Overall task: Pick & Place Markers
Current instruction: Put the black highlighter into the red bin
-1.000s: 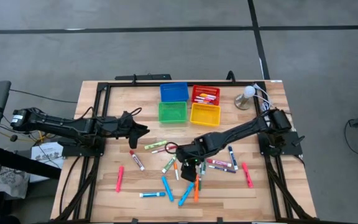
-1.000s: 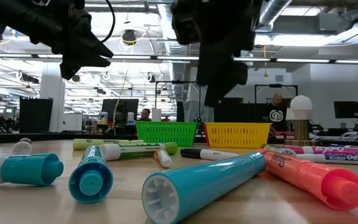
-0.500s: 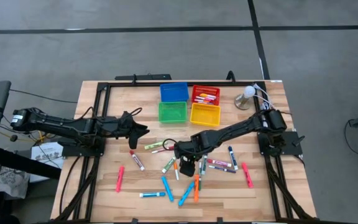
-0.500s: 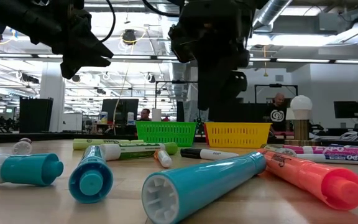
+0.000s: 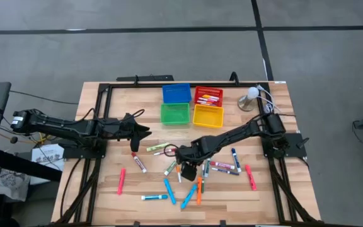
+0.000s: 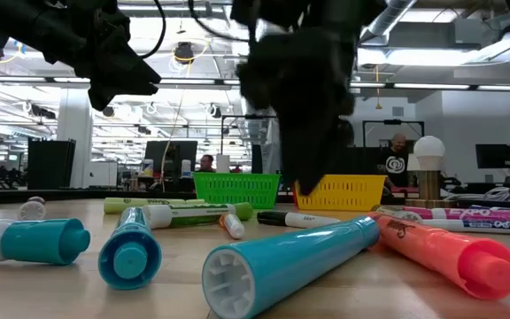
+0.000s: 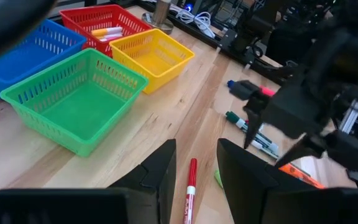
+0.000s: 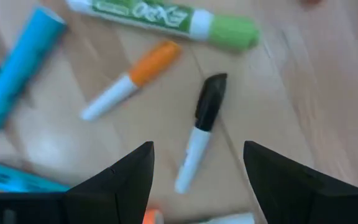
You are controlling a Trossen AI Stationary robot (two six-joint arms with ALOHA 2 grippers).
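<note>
The bench (image 5: 106,107) fills the middle of the high view, with four small bins in its upper centre: blue (image 5: 176,93), red (image 5: 208,96), green (image 5: 174,114) and yellow (image 5: 207,116). The red bin already holds a few markers; the other three look empty.

The markers (image 5: 175,183) lie scattered across the lower centre of the high view, from a pink one at lower left to another pink one at lower right.

The left arm waits at the left of the high view, its left hand (image 5: 140,132) held above the bench. In its own wrist view the fingers stand partly apart with nothing between them, a red marker (image 7: 191,186) on the wood beyond.

The right arm reaches in from the right, and the right hand (image 5: 188,169) hangs over the thick of the scatter, partly open. Its wrist view shows a black-capped marker (image 8: 201,127) lying between the two fingers (image 8: 114,177), with an orange-capped marker (image 8: 132,78) and a green marker (image 8: 166,17) just beyond.

The step in hand looks like a descent onto the black-capped marker. It lies at a slant to the fingers, so turning the wrist until they straddle the barrel squarely would help. Gripping mid-barrel should stop it pivoting. The orange-capped neighbour is near enough to be nudged, so a straight drop seems safest.
</note>
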